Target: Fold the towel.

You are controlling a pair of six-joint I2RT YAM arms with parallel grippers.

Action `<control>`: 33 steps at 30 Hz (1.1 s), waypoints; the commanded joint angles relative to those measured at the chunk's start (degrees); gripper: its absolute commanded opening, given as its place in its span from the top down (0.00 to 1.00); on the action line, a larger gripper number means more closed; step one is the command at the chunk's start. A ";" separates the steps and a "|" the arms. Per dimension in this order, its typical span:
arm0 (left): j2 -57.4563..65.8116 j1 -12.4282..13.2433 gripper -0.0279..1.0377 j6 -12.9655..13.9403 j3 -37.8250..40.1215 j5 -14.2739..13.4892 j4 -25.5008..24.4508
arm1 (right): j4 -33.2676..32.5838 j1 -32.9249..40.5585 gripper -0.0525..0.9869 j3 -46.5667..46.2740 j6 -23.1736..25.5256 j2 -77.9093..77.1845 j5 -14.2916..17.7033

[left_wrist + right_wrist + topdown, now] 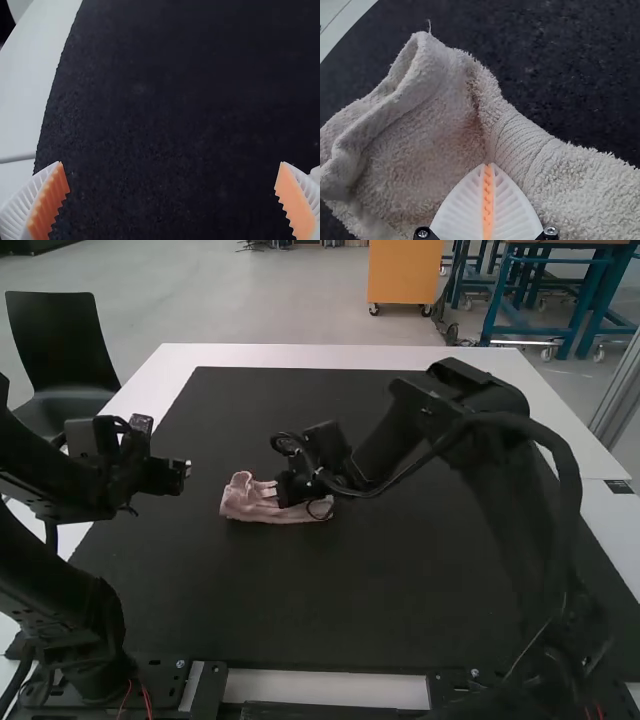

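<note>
Nearest is the right arm (480,390). It stands at four o'clock, with its end over the towel, maybe so it can work on a fold. Under it is the big white counter (300,355). The black mat (350,610) lies on top. The left arm (60,605) stands at eight o'clock, with its end well left of the towel, likely to leave room.

The pink towel (245,502) is on the mat, from the middle toward ten o'clock. It is a bunched strip, and its nine o'clock end is curled. The right fingers (512,212) are pressed together, tips on the towel at a crease. I cannot tell if they pinch cloth. The left fingers (49,202) are wide apart and hold nothing, perhaps ready to help.
</note>
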 commanded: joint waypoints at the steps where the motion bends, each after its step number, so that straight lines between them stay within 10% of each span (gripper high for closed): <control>1: -1.16 0.57 0.06 1.03 -1.08 1.04 0.54 | 0.42 3.32 0.98 1.23 0.54 0.76 -0.65; 33: -1.95 -0.30 0.06 1.12 0.85 0.25 3.79 | -9.86 -7.49 0.97 -3.70 1.50 -27.72 -0.21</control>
